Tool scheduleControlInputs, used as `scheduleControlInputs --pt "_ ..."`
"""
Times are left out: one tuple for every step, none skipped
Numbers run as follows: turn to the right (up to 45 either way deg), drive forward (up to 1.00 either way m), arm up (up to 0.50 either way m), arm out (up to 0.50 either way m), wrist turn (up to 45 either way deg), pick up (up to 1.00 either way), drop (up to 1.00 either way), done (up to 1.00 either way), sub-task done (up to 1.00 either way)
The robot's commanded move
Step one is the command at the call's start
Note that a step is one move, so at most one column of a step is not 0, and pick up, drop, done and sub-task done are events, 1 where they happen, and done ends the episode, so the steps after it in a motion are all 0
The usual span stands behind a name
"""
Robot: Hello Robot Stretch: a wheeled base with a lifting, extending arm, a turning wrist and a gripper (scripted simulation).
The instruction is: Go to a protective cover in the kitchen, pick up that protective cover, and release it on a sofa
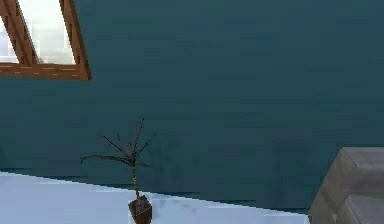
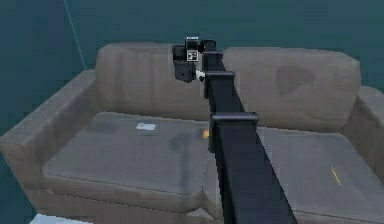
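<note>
A wide grey-brown sofa (image 2: 120,150) spans the arm side view, and its armrest (image 1: 350,190) reaches into the forward view's lower right corner. The dark arm bar (image 2: 235,140) stretches out over the seat cushions. At its far end the gripper (image 2: 183,55) sits in front of the sofa's backrest; I cannot tell whether it holds anything. A small flat grey-blue thing (image 2: 146,127) lies on the left seat cushion, to the left of the arm.
A tiny orange speck (image 2: 205,131) lies on the seat next to the arm, and a thin yellow sliver (image 2: 335,177) on the right cushion. Ahead, a potted plant with bare twigs (image 1: 135,175) stands by a teal wall, with a wood-framed window (image 1: 40,40) at upper left.
</note>
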Motion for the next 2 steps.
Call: scheduleControlInputs --pt "0.0 0.0 -0.24 0.0 0.0 0.0 0.0 0.0 0.0" --pt "0.0 0.0 -0.32 0.0 0.0 0.0 0.0 0.0 0.0"
